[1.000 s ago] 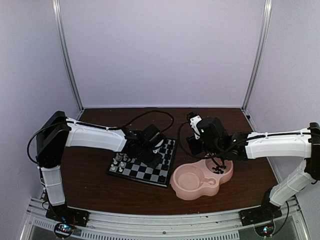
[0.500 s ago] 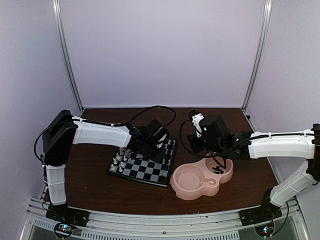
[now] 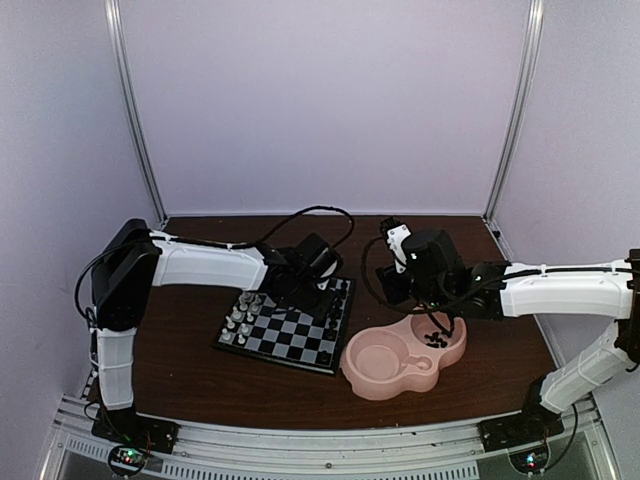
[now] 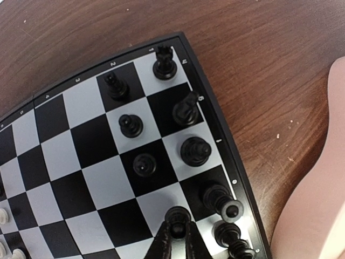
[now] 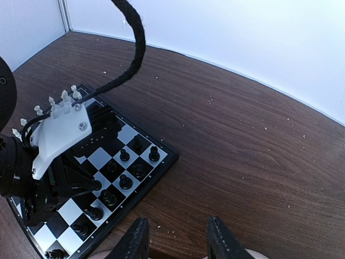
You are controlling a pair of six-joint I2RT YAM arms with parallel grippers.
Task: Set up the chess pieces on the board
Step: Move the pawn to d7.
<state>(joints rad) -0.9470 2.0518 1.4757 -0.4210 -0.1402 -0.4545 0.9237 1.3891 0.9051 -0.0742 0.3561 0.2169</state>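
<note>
**Top external view.** The board (image 3: 285, 335) lies on the table (image 3: 190, 380), left of centre, with its right corner just beside the pink double-bowl dish (image 3: 375, 380).
- White chessmen (image 3: 240, 320) stand in two rows along the board's left edge. They are too small to count, but that side looks finished or close to it.
- The left gripper (image 3: 318, 295) hangs over the board's far right part and hides much of that edge.
- A small cluster of loose black pieces (image 3: 437, 340) lies in the dish's right bowl.
- The right gripper (image 3: 432, 322) hangs over that bowl.

**Left wrist view.** Black chessmen (image 4: 195, 150) stand on the board's right side: about six in the edge row and three in the row inside it.
- The left gripper's fingers are pressed together on the head of a fourth, the held black piece (image 4: 177, 218). It sits over the next square of the inner row.
- Whether its base rests on the board cannot be told.

**Right wrist view.** The right gripper's fingers stand apart with nothing between them. Bare table and the board's far corner lie beyond.

**Status, as a judgement.** The white side is set. The black side is roughly half placed, with the inner row being filled now. What is left is the cluster in the dish, plus any gaps in the edge row.
</note>
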